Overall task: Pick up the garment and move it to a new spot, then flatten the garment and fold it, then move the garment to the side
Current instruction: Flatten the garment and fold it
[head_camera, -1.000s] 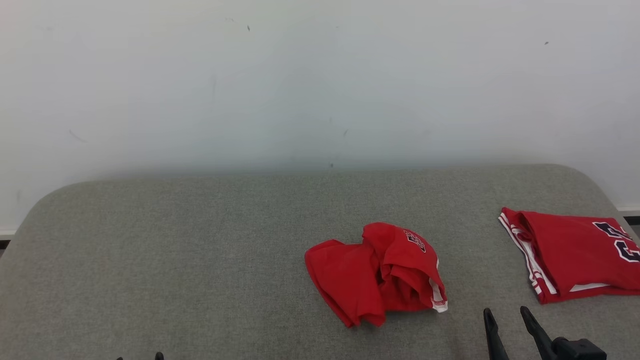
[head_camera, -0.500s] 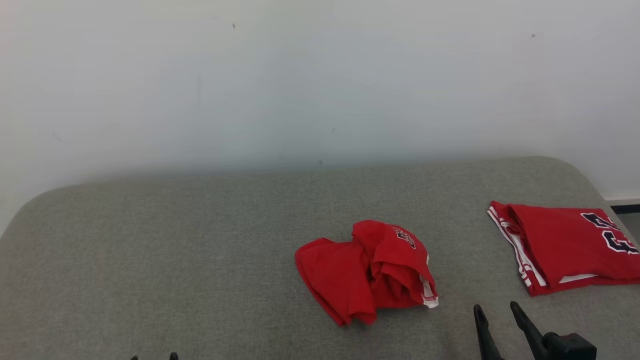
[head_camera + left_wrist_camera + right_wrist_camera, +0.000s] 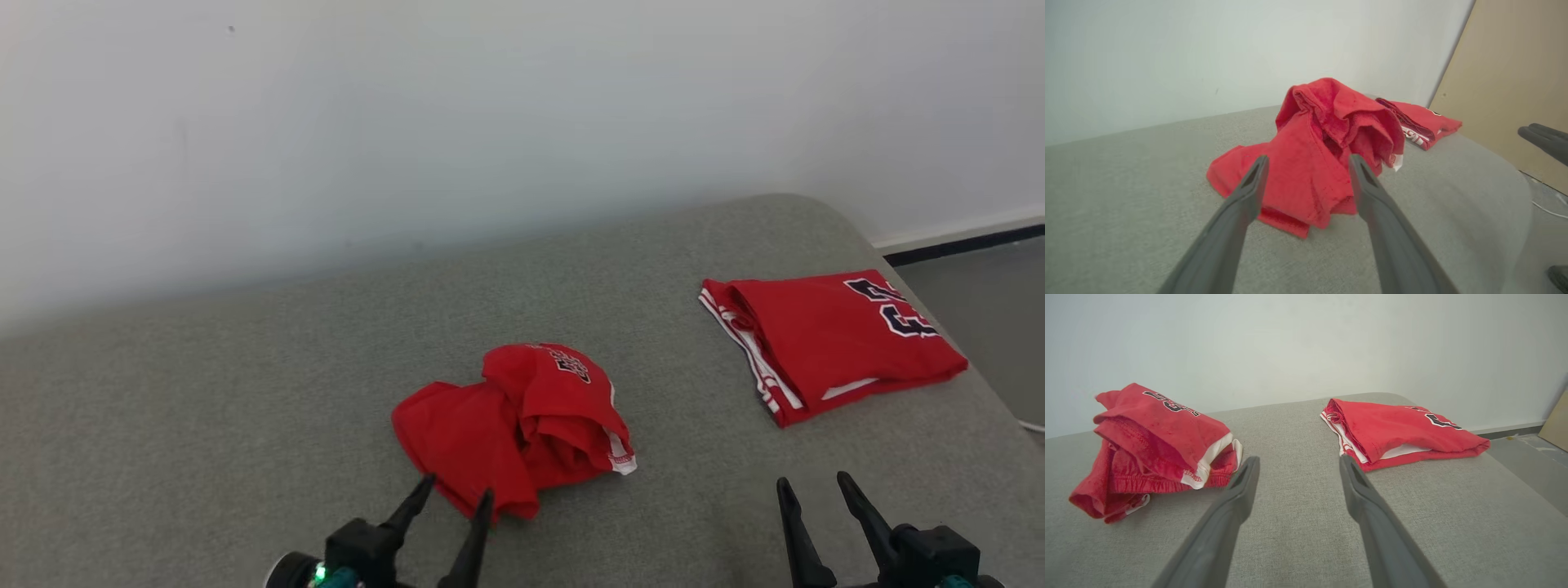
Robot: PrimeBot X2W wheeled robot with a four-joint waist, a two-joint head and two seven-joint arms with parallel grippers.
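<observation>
Fingers (image 3: 412,500) of the left hand (image 3: 457,486) stand spread wide with nothing between them, pointing straight at the crumpled red garment (image 3: 522,416), whose near hem lies still below and ahead of their tips. That garment sits in a loose heap on the grey padded bench (image 3: 204,408), with a white-trimmed edge on the side toward the right hand (image 3: 811,479) and dark lettering on its top fold. The right hand is likewise wide open and empty, low over bare bench, with the heap ahead and to its left, near but apart from it. Farther ahead of the right hand and to its right lies a second red garment (image 3: 824,339), folded flat, with white stripes along the edge facing the heap and dark numerals at its far end, well apart from the heap. Beyond both, the bench ends at a plain pale wall (image 3: 408,122).
</observation>
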